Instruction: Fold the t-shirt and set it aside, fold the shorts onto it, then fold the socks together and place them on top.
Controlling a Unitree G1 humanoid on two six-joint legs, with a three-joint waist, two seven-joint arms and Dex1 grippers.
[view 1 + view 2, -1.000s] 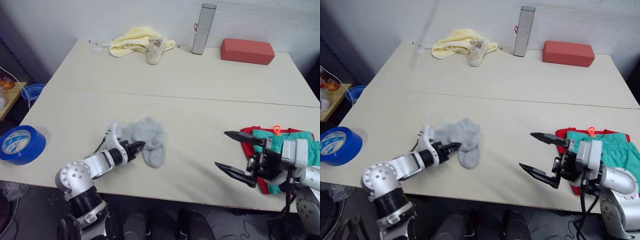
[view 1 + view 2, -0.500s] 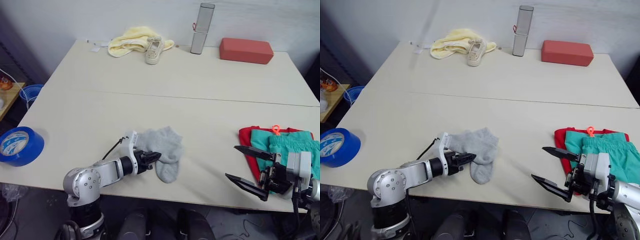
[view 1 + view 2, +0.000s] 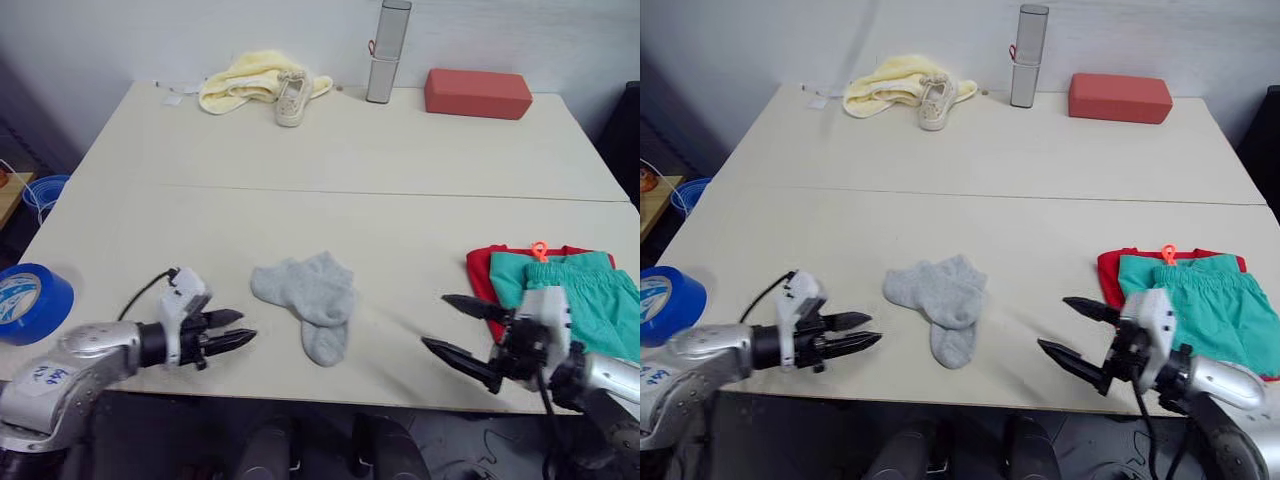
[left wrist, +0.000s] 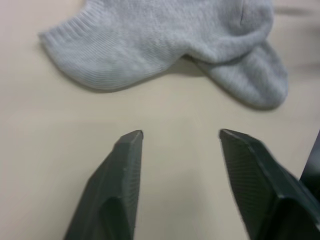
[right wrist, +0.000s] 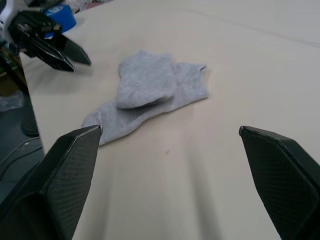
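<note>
The two grey socks (image 3: 310, 295) lie overlapped near the table's front edge, one partly on the other. To their left my left gripper (image 3: 243, 327) is open and empty, its tips a short way clear of the sock cuff (image 4: 75, 47). My right gripper (image 3: 437, 321) stands wide open and empty at the front right, between the socks and the stacked clothes. The teal shorts (image 3: 570, 300) with an orange drawstring lie folded on the red t-shirt (image 3: 483, 275) at the right edge.
A blue tape roll (image 3: 30, 300) sits at the front left edge. Along the back of the table (image 3: 350, 150) are a yellow cloth (image 3: 240, 85), an off-white sneaker (image 3: 290, 97), a silver cylinder (image 3: 380, 50) and a red block (image 3: 477, 92).
My left gripper carried the socks to the right, let go, opened and drew back to the left. The socks now lie free. The right gripper stayed open. The camera view shifted.
</note>
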